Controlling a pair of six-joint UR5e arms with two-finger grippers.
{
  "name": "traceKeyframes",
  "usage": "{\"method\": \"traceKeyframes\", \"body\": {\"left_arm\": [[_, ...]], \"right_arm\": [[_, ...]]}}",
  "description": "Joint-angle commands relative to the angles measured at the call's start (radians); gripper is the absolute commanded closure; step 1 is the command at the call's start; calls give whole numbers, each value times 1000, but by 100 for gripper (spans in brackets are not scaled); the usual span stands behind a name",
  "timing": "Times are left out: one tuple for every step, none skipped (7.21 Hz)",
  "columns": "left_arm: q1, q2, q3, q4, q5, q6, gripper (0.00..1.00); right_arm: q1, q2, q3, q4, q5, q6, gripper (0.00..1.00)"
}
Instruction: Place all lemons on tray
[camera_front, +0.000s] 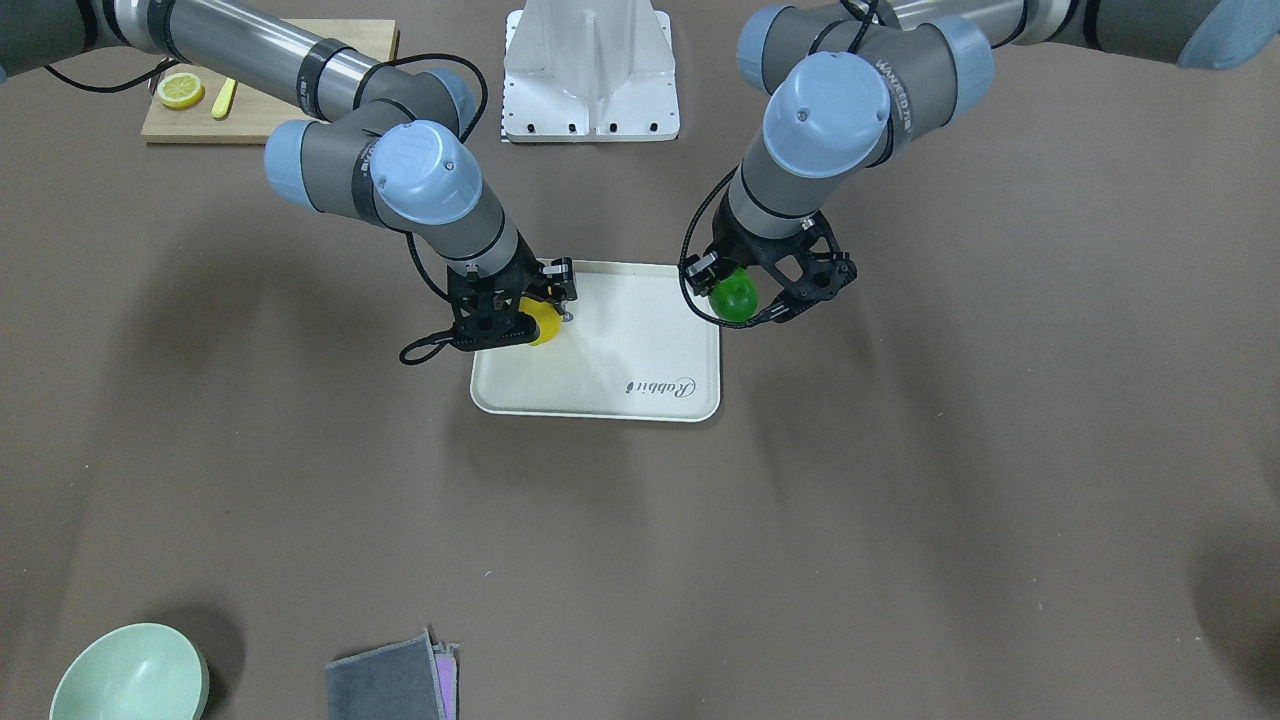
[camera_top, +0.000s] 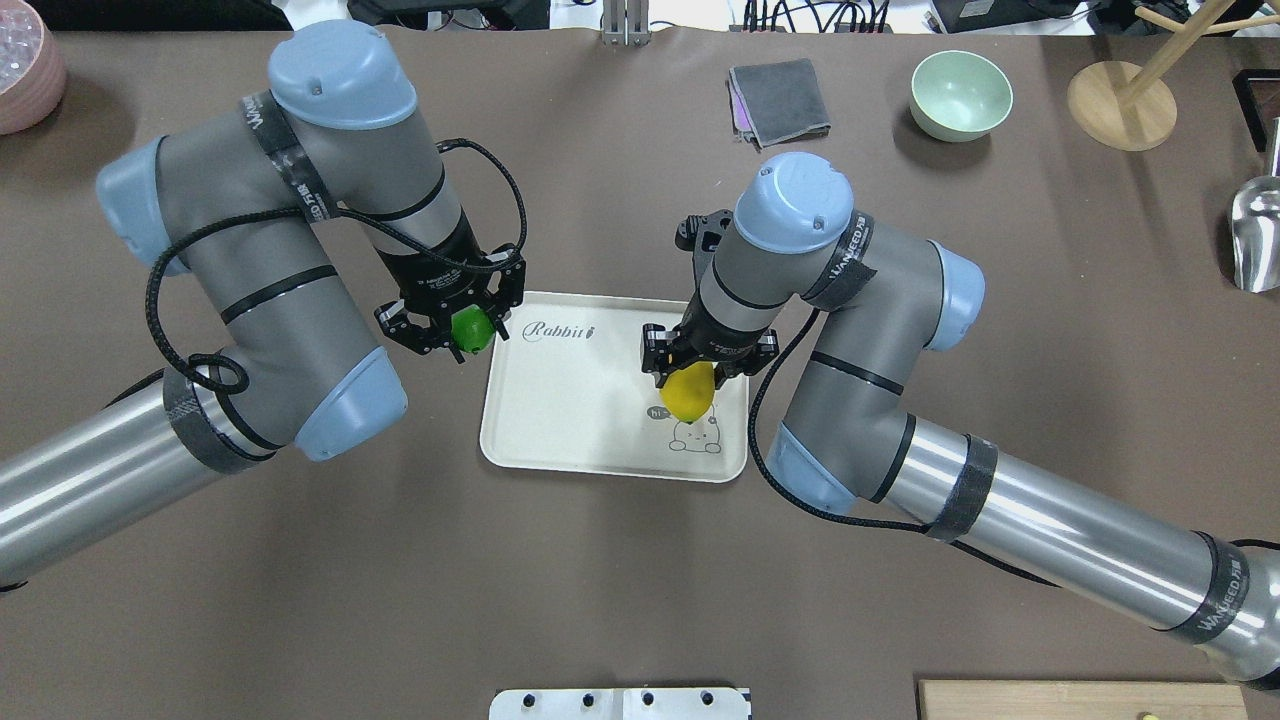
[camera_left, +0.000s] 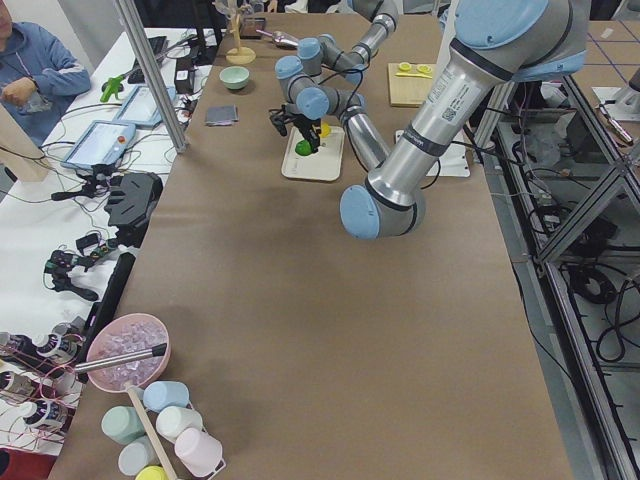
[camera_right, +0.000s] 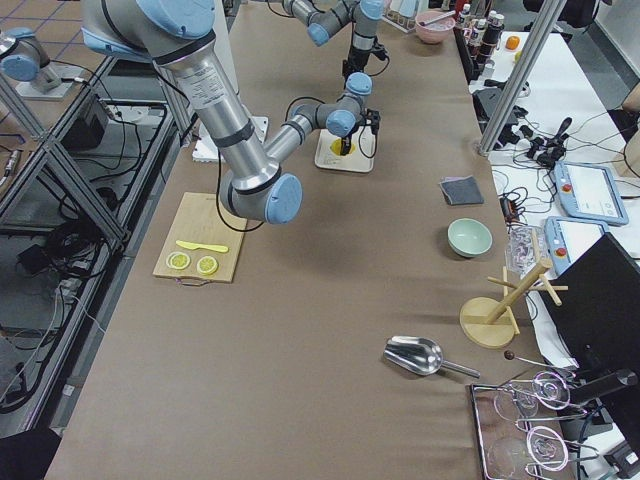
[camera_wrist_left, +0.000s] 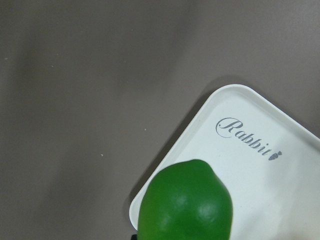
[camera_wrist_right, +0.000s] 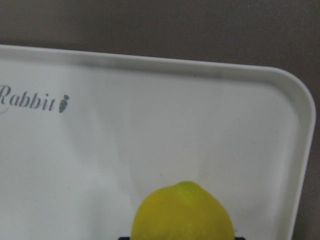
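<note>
Green lemon (camera_wrist_left: 185, 200), left end effector (camera_top: 470, 336) downturned

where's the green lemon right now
In the overhead view the green lemon is gripped in the left tool at the tray's left edge, by the corner with the Rabbit lettering, across from the yellow lemon in the right tool.

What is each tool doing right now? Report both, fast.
Left tool: closed, holding the green lemon.
Right tool: opening, releasing the yellow lemon.
</note>
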Motion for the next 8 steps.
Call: {"method": "traceKeyframes", "body": {"left_arm": [[22,-19,19,-8,25,-43,100],[43,-24,23,-34,50,-81,100],[57,-33,32,-51,59,-125,100],[69,-50,48,-51,59,-150,100],[89,-90,80,-52,99,-187,100],[129,-125,104,-54,154,-225,100],[135,-134,124,-75,159,-238,100],[141,-130,132,-95,160,-232,92]], "right_arm": [[20,6,6,0,-4,4,0],[79,-6,32,-3,26,3,0],[156,-51,63,-2,79,1,0],[228,-113,108,-2,104,-16,0],[279,-174,151,-2,114,-22,0],[331,-220,155,-3,99,-29,0],[394,-278,158,-6,85,-78,0],[482,-343,166,-11,91,-205,0]]}}
